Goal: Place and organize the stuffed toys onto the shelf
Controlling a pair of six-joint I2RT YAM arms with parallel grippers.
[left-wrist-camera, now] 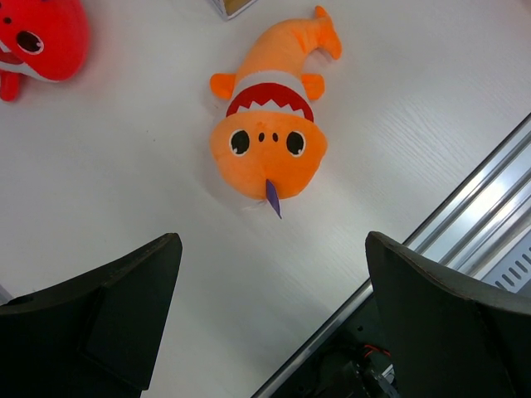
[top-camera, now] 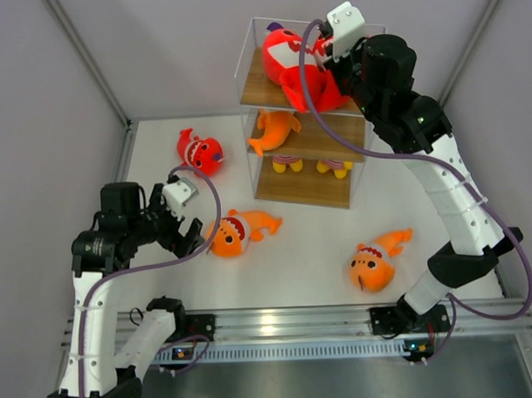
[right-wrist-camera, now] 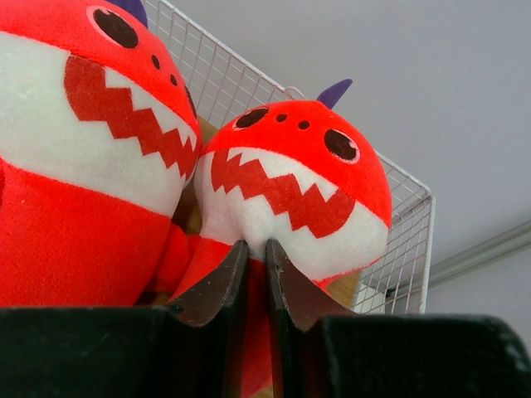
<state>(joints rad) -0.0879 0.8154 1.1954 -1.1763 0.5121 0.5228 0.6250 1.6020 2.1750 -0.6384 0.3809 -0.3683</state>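
Observation:
The shelf point(top-camera: 305, 187) stands at the back middle. Two red sharks sit side by side on its top board. My right gripper point(top-camera: 325, 64) point(right-wrist-camera: 257, 247) is shut on the belly of the right shark point(right-wrist-camera: 294, 170) point(top-camera: 315, 88), next to the left shark point(right-wrist-camera: 75, 141) point(top-camera: 283, 48). An orange fish point(top-camera: 275, 129) lies on the middle board. A third red shark point(top-camera: 200, 152) point(left-wrist-camera: 41, 37) lies on the table left of the shelf. My left gripper point(top-camera: 190, 230) point(left-wrist-camera: 272, 242) is open and empty, just short of an orange fish point(top-camera: 237, 233) point(left-wrist-camera: 265, 141). Another orange fish point(top-camera: 375, 265) lies front right.
Small yellow and striped pieces point(top-camera: 287, 163) show on the shelf's bottom board. A metal rail point(top-camera: 279, 325) point(left-wrist-camera: 465, 199) runs along the table's near edge. Grey walls enclose the table on the left, the back and the right. A white wire mesh point(right-wrist-camera: 398, 240) backs the top board.

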